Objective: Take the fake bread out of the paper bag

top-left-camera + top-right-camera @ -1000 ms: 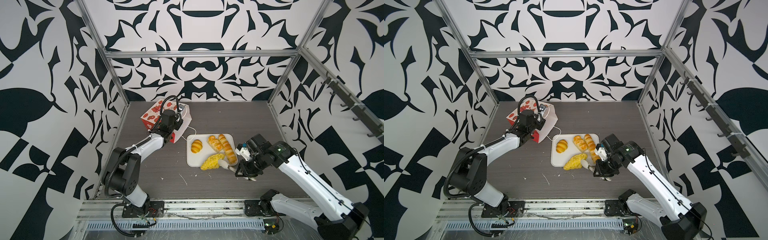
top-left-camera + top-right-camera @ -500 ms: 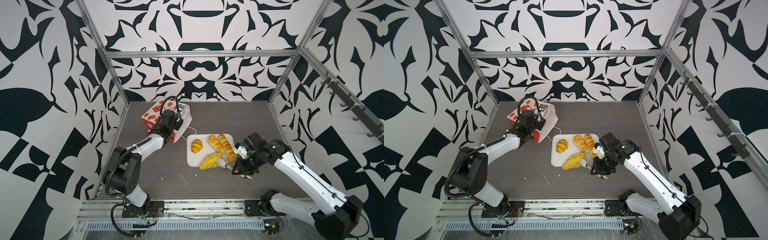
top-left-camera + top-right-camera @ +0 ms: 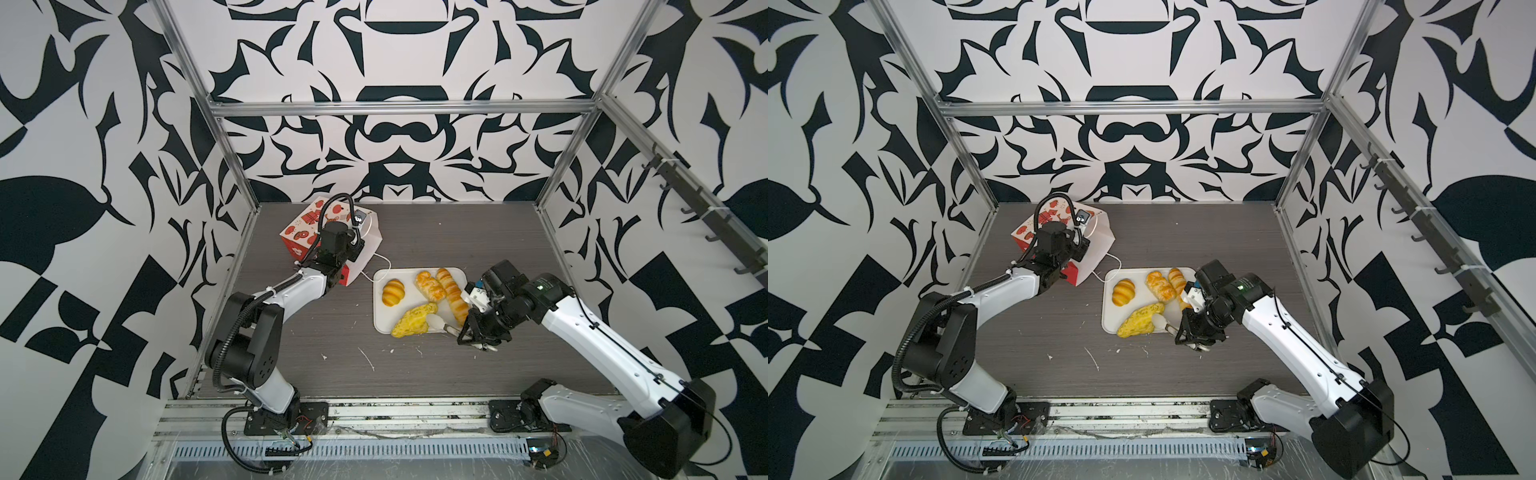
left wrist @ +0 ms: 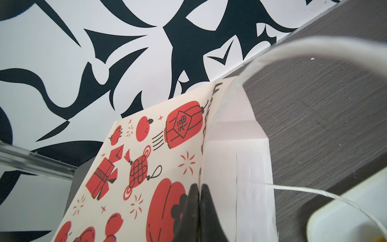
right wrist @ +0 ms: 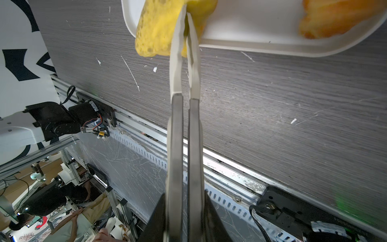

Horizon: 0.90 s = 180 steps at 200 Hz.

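The paper bag [image 3: 371,243] lies tipped at the back left, its red printed side [image 4: 167,157] up and its mouth towards the tray. My left gripper [image 4: 199,187] is shut on the bag's edge. On the white tray [image 3: 381,318] lie a croissant [image 3: 392,292], a braided piece [image 3: 430,286] and a long loaf [image 3: 453,296]. A paler yellow fake bread piece [image 3: 415,320] rests on the tray's front corner and overhangs it. My right gripper [image 3: 464,340] pinches that piece's end with its long white fingertips [image 5: 178,42], which stand nearly together.
A white string handle [image 3: 382,262] trails from the bag to the tray's back corner. White flecks [image 3: 368,359] lie on the dark wood table in front of the tray. Metal frame posts and patterned walls close in the left, back and right.
My right gripper has carried the pale yellow piece slightly left, onto the tray's front corner. The left gripper and the bag have not moved.
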Each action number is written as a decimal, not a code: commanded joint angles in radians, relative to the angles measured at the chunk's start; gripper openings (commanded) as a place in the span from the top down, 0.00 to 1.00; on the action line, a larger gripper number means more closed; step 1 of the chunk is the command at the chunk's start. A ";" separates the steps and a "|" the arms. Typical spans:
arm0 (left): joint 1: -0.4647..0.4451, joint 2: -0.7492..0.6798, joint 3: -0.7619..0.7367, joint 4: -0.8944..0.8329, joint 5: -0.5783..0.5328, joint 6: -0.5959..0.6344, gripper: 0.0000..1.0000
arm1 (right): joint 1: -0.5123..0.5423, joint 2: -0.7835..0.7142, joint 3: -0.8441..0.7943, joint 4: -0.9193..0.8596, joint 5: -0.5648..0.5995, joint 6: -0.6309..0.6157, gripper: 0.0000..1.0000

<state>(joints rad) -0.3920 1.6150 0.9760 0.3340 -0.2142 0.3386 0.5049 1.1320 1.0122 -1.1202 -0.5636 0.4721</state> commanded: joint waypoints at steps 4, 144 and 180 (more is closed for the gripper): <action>0.008 0.003 -0.012 0.027 0.015 -0.013 1.00 | -0.009 0.000 0.049 0.046 -0.037 0.004 0.67; 0.008 0.002 -0.009 0.020 0.016 -0.015 1.00 | -0.051 -0.045 0.081 0.048 -0.086 -0.001 0.63; 0.008 -0.001 -0.007 0.016 0.013 -0.014 1.00 | -0.051 -0.100 0.032 0.037 -0.111 -0.002 0.80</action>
<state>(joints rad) -0.3897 1.6150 0.9756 0.3332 -0.2089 0.3367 0.4576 1.0882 1.0512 -1.0794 -0.6292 0.4755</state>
